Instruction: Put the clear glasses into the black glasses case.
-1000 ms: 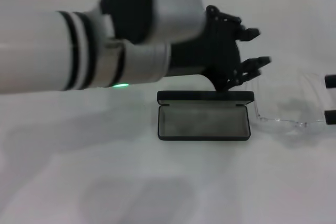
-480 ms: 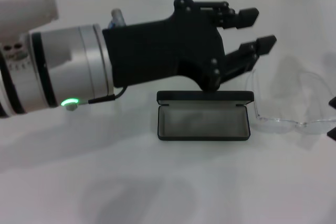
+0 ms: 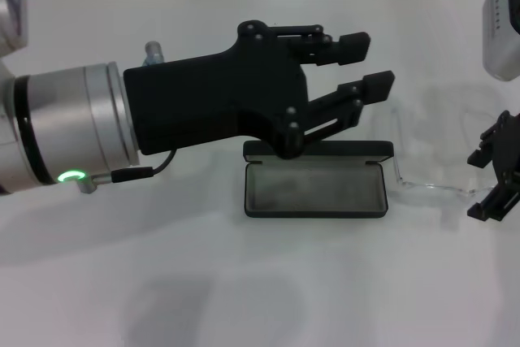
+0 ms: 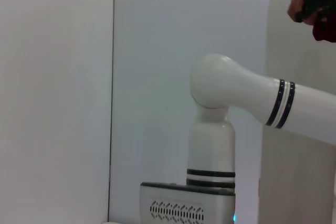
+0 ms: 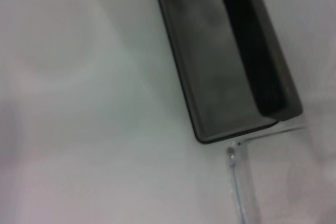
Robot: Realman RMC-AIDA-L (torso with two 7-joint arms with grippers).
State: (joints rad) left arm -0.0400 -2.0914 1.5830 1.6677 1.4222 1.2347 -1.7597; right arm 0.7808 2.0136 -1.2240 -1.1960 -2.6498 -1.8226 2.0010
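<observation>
Transparent plastic clear glasses (image 3: 435, 164) lie beside the open black hard-shell glasses case (image 3: 315, 190), between the spread-fingered left gripper (image 3: 366, 62) and spread-fingered right gripper (image 3: 493, 170), whose approach might nudge them away.

Left tool (image 3: 370, 60) is pulling back toward the robot's left, away from the clear glasses (image 3: 431, 152); its arm is higher above the table and more level across the head view than a second ago, fingers spread apart as before. Right tool (image 3: 494, 170) is coming further in from the right edge, now showing black linkage and fingers just beside the glasses' right end, where only finger stubs showed earlier. White right-arm housing (image 3: 504, 30) is newly entering at upper right.
</observation>
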